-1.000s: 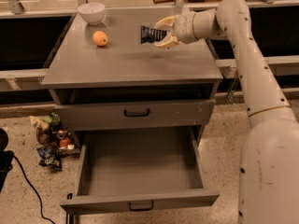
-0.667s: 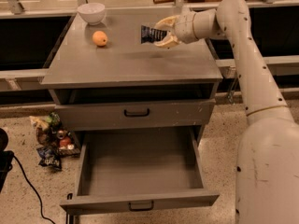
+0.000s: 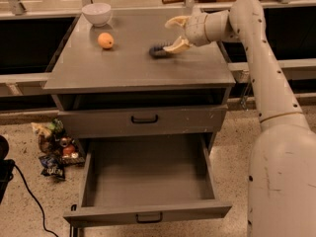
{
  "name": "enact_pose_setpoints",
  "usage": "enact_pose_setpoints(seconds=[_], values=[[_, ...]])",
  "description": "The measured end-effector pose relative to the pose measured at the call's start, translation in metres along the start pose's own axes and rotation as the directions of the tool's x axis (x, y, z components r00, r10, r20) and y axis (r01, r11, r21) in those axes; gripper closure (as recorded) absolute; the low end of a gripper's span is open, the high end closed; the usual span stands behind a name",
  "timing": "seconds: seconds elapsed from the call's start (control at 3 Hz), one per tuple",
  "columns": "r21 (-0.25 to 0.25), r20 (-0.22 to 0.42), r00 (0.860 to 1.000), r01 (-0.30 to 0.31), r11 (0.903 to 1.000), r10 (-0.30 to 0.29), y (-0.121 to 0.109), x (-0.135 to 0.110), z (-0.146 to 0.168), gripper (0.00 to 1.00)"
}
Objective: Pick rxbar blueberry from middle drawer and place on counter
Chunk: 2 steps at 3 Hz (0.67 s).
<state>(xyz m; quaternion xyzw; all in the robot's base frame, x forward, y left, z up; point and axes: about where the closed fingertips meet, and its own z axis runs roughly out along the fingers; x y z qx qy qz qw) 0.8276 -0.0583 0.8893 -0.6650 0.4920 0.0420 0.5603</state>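
On the counter (image 3: 133,68), from the left, sit a white bowl (image 3: 96,13) and an orange (image 3: 105,40). Right of them the bar (image 3: 158,51) lies on the top, blurred, its long axis seemingly running left-right, its right end by the lower fingertip. The gripper (image 3: 168,34) hovers just beside it, its 2 fingers spread apart, holding nothing. Below, the drawer (image 3: 148,214) stands pulled out.

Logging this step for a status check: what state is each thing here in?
gripper: open, above the counter
rxbar blueberry: lying on the counter, not gripped
middle drawer: pulled open, empty
upper drawer: shut
white bowl: upright
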Motion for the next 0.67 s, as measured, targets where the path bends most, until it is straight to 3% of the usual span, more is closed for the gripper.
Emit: enact_pose_setpoints(seconds=[0.33, 0.67], values=[[0.042, 0.002, 1.000, 0.018, 0.9990, -0.018, -0.009, 0.000, -0.018, 0.00], [0.123, 0.028, 0.995, 0.091, 0.9882, -0.095, -0.024, -0.015, -0.050, 0.00]])
